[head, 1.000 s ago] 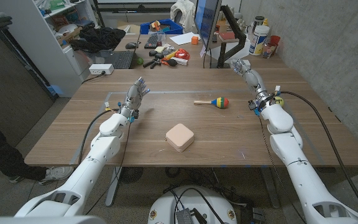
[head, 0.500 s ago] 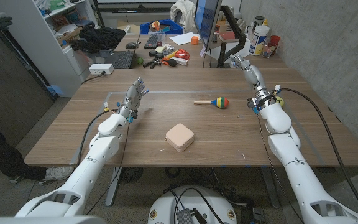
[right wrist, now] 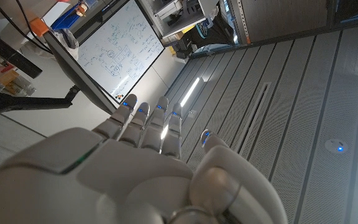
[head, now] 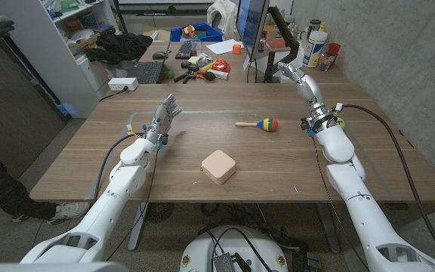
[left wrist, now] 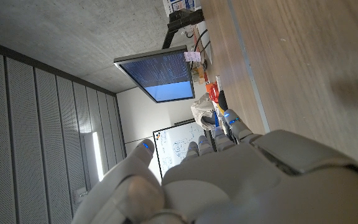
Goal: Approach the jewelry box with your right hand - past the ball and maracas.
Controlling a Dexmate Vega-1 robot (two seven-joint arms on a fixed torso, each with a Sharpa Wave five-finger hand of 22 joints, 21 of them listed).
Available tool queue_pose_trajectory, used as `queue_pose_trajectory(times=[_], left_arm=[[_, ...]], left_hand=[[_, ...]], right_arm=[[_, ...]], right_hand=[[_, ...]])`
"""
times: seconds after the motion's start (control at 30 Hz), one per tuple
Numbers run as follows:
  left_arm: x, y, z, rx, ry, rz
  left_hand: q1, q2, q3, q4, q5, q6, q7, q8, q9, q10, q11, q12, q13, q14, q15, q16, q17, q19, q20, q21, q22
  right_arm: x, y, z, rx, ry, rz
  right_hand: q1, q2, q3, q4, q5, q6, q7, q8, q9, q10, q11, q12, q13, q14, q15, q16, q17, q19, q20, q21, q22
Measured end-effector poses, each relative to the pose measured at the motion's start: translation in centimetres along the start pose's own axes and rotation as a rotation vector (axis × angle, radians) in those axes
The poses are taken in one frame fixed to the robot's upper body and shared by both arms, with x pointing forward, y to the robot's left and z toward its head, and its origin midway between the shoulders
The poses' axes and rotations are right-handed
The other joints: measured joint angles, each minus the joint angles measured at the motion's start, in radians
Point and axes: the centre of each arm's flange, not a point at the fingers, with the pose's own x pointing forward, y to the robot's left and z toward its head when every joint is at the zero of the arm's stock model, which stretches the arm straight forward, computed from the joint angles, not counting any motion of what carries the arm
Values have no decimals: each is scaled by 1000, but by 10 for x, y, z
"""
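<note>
The jewelry box [head: 218, 166], a pale pink rounded square with its lid down, sits near the table's front middle. Beyond it and to the right lies a maraca [head: 260, 123] with a wooden handle and a striped head. A small yellow-green round thing [head: 340, 120] peeks out behind my right wrist. My right hand [head: 300, 81] is raised over the far right of the table, fingers stretched out and holding nothing, well beyond the maraca and the box. My left hand [head: 165, 116] holds its fingers straight and empty at the far left. Each wrist view shows its own hand's palm side.
The wooden table [head: 278, 162] has bare room around the box. Behind its far edge stand a monitor [head: 249, 23] on a stand, a keyboard [head: 140, 72], tools, bottles [head: 317, 45] and a blue bin. Shelving stands at the far left. A cable [head: 384, 143] runs along my right arm.
My right hand has lifted a little and tipped farther toward the table's back edge. The left hand, the box and the maraca have stayed put.
</note>
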Motion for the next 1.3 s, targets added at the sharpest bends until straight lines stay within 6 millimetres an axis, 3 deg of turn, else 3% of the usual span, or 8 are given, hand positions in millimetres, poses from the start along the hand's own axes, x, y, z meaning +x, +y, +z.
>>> queue_pose_trajectory(times=[0.3,0.43,1.3], left_arm=[[0,-4,1,4,1,1],[0,-6,1,6,2,-1],[1,-11,4,23,7,-6]], left_hand=[[0,0,0,0,0,0,0,0,0,0,0,0,0,0,0,0,0,0,0,-2,0],[0,0,-3,-3,0,0,0,0,0,0,0,0,0,0,0,0,0,0,0,-2,0],[0,0,-3,-3,4,0,0,0,0,0,0,0,0,0,0,0,0,0,0,-2,0]], right_arm=[[-4,-3,8,-22,-49,-9],[-8,-5,12,-34,-67,-7],[-18,-7,38,-86,-188,19]], right_hand=[[0,0,5,2,0,28,-3,0,0,31,-4,0,0,27,1,0,0,25,4,0,0],[0,0,7,-1,0,34,1,0,0,42,7,0,0,35,4,0,0,29,-1,0,0],[9,1,20,-5,4,61,-4,-5,0,56,0,0,0,53,0,0,0,48,2,8,0]])
